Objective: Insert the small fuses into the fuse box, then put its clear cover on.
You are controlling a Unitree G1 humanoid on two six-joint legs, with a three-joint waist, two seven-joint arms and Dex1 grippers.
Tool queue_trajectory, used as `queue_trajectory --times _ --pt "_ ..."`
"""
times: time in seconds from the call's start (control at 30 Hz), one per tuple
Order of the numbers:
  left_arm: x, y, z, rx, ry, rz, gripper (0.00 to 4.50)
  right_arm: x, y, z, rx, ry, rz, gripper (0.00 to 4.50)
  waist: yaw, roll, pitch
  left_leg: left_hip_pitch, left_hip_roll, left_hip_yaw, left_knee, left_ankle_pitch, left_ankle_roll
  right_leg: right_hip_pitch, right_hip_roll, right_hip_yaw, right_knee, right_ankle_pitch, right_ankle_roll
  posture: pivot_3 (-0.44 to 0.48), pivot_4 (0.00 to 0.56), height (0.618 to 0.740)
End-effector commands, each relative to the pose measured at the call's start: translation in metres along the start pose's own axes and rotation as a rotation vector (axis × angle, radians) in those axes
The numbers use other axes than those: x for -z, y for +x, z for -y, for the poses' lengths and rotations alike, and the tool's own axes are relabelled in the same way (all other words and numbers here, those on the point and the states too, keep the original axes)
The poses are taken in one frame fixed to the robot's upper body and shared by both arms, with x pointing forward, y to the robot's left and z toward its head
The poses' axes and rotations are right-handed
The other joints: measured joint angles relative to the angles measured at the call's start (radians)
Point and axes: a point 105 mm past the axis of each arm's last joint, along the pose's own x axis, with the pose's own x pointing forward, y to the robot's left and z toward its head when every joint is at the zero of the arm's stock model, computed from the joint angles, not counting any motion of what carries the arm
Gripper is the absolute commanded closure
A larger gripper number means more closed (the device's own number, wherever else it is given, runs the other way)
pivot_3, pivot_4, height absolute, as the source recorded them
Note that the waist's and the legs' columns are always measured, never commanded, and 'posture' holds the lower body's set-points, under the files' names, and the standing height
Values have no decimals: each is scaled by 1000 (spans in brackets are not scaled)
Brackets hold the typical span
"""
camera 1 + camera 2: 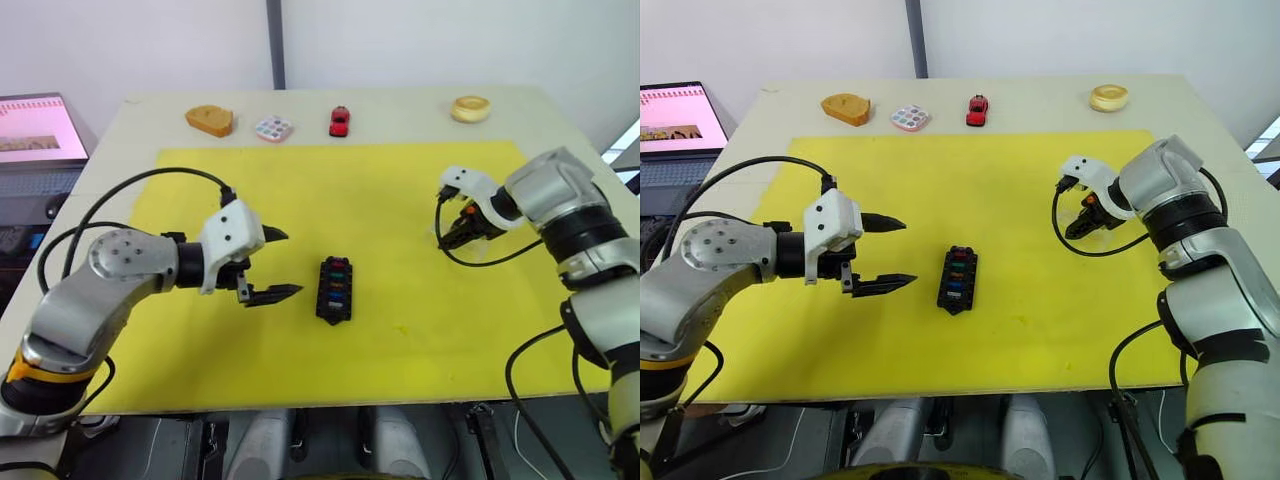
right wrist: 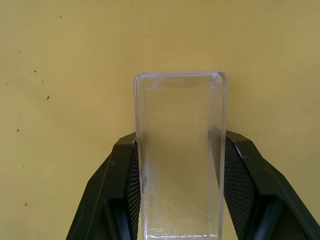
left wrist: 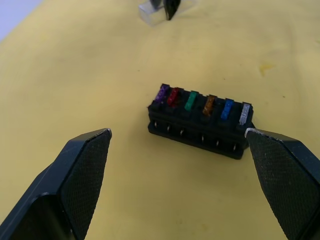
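The black fuse box (image 1: 334, 290) lies in the middle of the yellow mat (image 1: 400, 190). Its top row holds the small fuses (image 3: 200, 102): purple, red, green, amber, blue and grey, standing in their slots. My left gripper (image 1: 291, 263) is open just to the left of the box, level with it, its fingers spread wider than the box. Over the right part of the mat, my right gripper (image 1: 456, 233) is shut on the clear cover (image 2: 180, 150). The cover is pinched by its long sides between the two black fingers (image 2: 117, 190).
Along the table's far edge, beyond the mat, stand a wooden block (image 1: 209, 120), a small white paint tray (image 1: 273, 128), a red toy car (image 1: 339, 121) and a tan ring (image 1: 470, 108). A laptop (image 1: 35, 130) sits off the table's left side.
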Motion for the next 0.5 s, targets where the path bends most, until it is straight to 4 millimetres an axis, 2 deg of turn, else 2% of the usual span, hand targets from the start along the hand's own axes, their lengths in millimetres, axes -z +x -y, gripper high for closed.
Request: queue_trajectory --times 0.03,0.17,0.3,0.5 --pt "-8 7 9 -84 -32 78 0 -12 -9 6 50 -21 41 2843 -2 0 0 0 0 0 0 0 0 0 0 0 0 0 0 0 150 740" --pt "-5 19 38 -206 -234 194 0 -19 -16 4 52 -6 86 2843 -5 0 0 1 0 -1 0 0 0 1 0 2 0 0 0 0 150 740" --pt "3 24 64 -285 -373 208 0 -21 -16 1 38 0 102 2843 0 0 0 1 0 -1 0 0 -3 0 0 2 1 0 1 0 150 740" --pt "20 34 82 -385 -470 148 0 -24 -9 -3 28 6 115 2843 6 0 0 1 0 -2 0 0 -4 1 0 2 0 0 0 0 150 740"
